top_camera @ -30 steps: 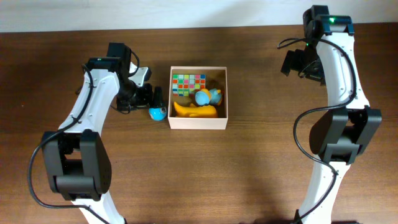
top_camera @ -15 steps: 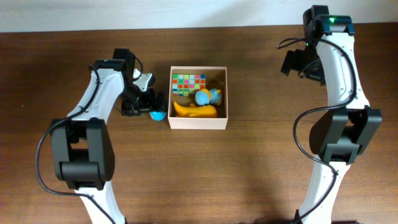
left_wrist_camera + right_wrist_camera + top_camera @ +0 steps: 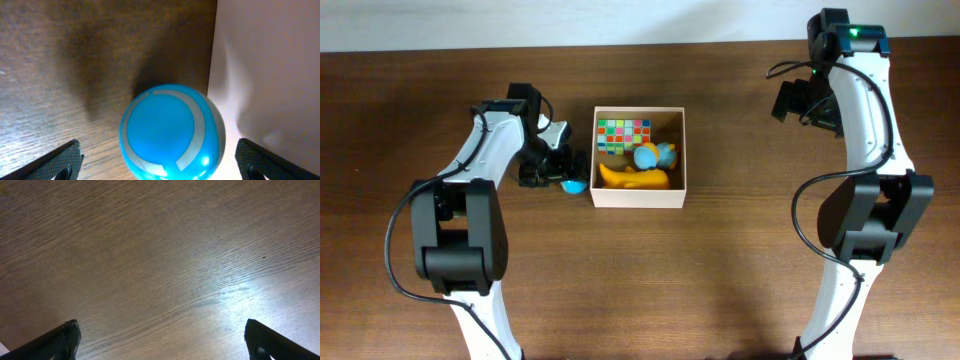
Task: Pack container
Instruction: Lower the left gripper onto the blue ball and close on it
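Note:
The container, a shallow white-walled box, sits mid-table and holds a colourful cube, a blue toy and a yellow toy. A blue ball with grey stripes lies on the table against the container's left wall; in the left wrist view the ball sits between my open fingers, with the white wall to its right. My left gripper is open around the ball, low at the table. My right gripper is open and empty at the far right, over bare wood.
The table is dark brown wood. The container's left wall stands right beside the ball, close to my left gripper's right finger.
My left gripper has moved right and down towards the ball, ending around it beside the container. The right arm has not moved.

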`<action>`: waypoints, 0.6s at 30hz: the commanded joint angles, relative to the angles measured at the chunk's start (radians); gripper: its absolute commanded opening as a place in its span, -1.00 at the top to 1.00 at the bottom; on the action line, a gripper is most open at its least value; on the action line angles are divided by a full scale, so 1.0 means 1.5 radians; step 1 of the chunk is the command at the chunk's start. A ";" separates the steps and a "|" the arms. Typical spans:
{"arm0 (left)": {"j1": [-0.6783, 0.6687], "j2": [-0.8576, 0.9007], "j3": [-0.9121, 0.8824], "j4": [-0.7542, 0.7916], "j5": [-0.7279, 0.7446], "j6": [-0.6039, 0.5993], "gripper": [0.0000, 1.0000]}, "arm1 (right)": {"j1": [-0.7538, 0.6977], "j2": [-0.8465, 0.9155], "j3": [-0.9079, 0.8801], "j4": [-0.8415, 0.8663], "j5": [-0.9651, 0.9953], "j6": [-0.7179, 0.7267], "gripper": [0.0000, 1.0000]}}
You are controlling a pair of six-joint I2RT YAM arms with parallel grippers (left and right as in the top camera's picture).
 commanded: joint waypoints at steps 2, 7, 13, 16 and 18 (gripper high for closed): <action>-0.002 0.007 -0.003 0.013 -0.012 0.012 -0.99 | -0.002 -0.001 -0.001 0.000 0.001 0.006 -0.98; -0.002 0.009 -0.003 0.016 -0.020 0.013 -0.86 | -0.002 -0.001 -0.001 0.000 0.001 0.006 -0.97; -0.002 0.028 -0.003 0.016 -0.020 0.012 -0.79 | -0.002 -0.001 -0.001 0.000 0.001 0.006 -0.97; -0.002 0.041 -0.003 0.013 -0.020 0.013 -0.43 | -0.002 -0.001 -0.001 0.000 0.001 0.006 -0.98; -0.002 0.046 -0.003 0.013 -0.020 0.012 -0.19 | -0.002 -0.001 -0.001 0.000 0.001 0.006 -0.98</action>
